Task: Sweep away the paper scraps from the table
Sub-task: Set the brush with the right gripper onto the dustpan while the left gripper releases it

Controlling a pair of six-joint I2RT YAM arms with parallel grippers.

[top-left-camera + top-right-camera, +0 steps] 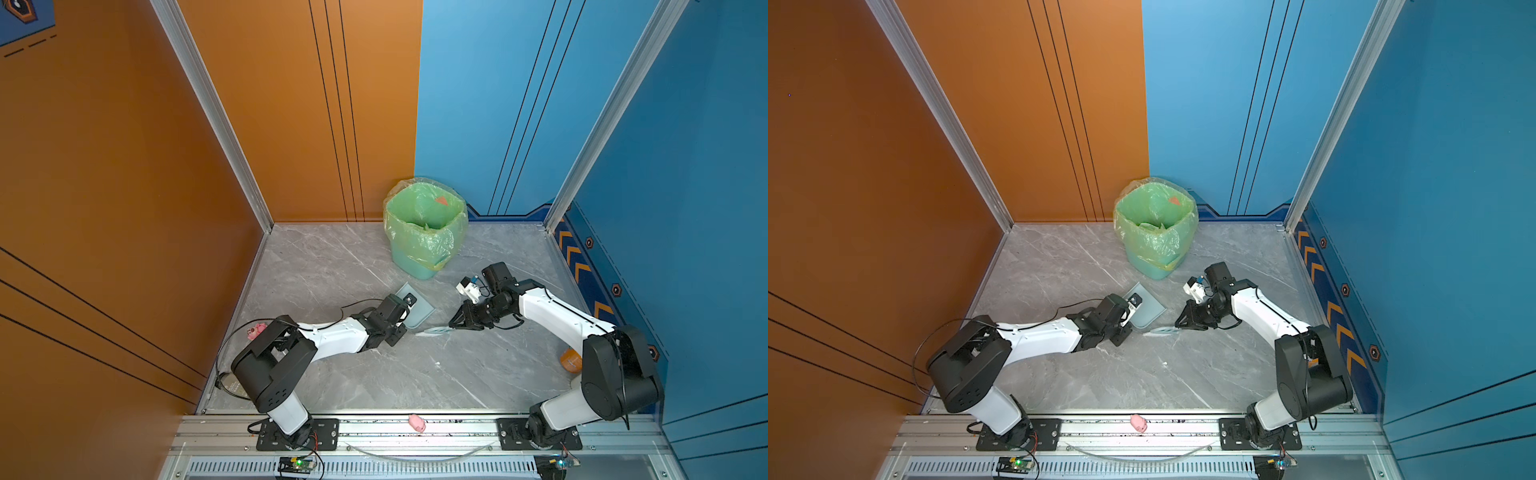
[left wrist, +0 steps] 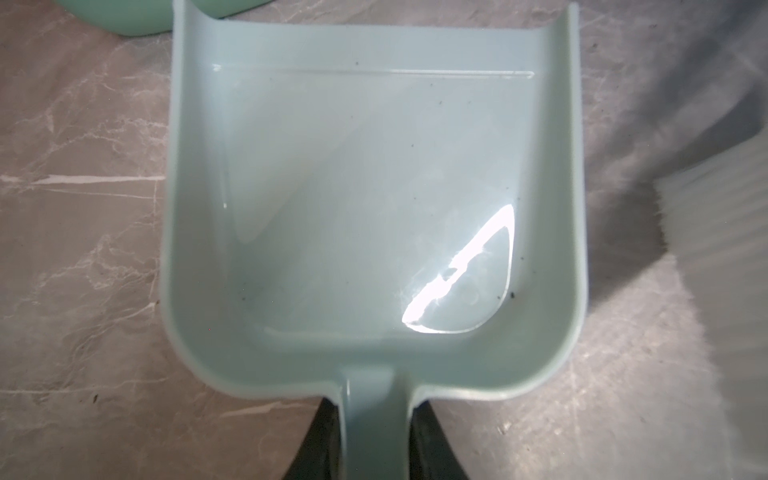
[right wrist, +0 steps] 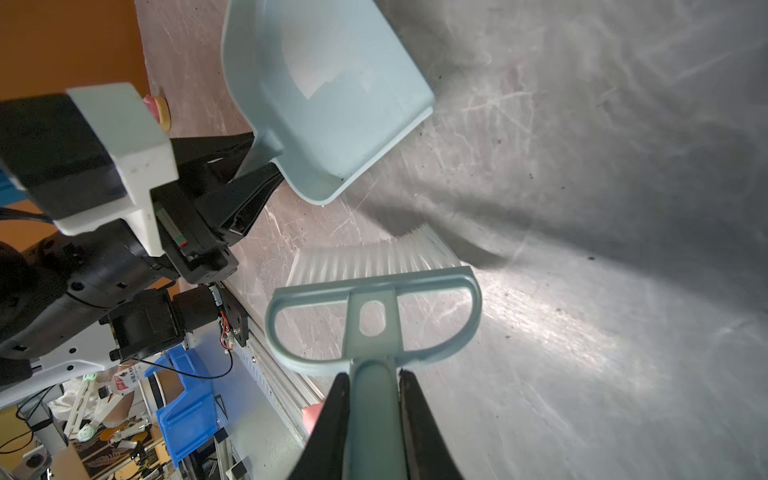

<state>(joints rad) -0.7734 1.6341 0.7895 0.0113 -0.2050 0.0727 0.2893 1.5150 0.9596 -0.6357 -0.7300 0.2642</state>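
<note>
My left gripper (image 2: 376,436) is shut on the handle of a pale green dustpan (image 2: 365,187), which lies flat and empty on the grey veined table (image 1: 374,374). In both top views the pan (image 1: 419,309) sits mid-table. My right gripper (image 3: 374,415) is shut on the handle of a matching brush (image 3: 374,286), whose white bristles touch the table just beside the pan's side. In a top view the brush (image 1: 434,331) lies between the two grippers. One red-orange paper scrap (image 1: 441,201) shows inside the bin; a small white scrap lies on the table in front of the brush.
A green bin (image 1: 415,266) with a yellow-green liner stands at the back middle. A pink pig (image 1: 417,422) lies on the front rail and another pink toy (image 1: 256,330) sits by the left arm. An orange lump (image 1: 570,360) is half hidden behind the right arm.
</note>
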